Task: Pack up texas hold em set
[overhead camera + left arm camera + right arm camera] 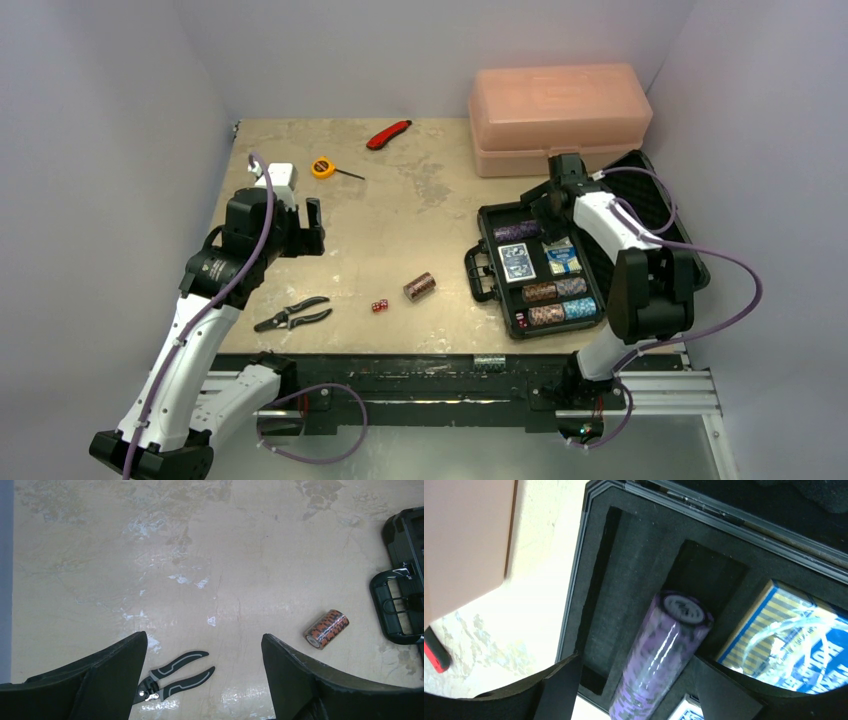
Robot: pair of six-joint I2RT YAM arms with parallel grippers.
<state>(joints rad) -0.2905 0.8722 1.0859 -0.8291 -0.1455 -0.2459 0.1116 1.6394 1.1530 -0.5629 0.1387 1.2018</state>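
A worn beige table (400, 220) stood between grey walls. The open black case (503, 297) lay at its right side, in front of a pink box (560, 115). Its foam held chip rolls, two blue decks (517, 262) and some red dice (520, 320). The right gripper (636, 680) hung over the far end of the case. Its jaws were spread to either side of a purple roll (664, 645) that lay in its slot. One loose roll (420, 287) and two dice (380, 306) lay mid-table, left of the case handle (475, 275). The left gripper (205, 680) hovered above the table's left part with jaws wide and holding nothing, pliers (172, 677) on the table below it. A red knife (388, 134) and a tape measure (322, 167) lay at the far edge.
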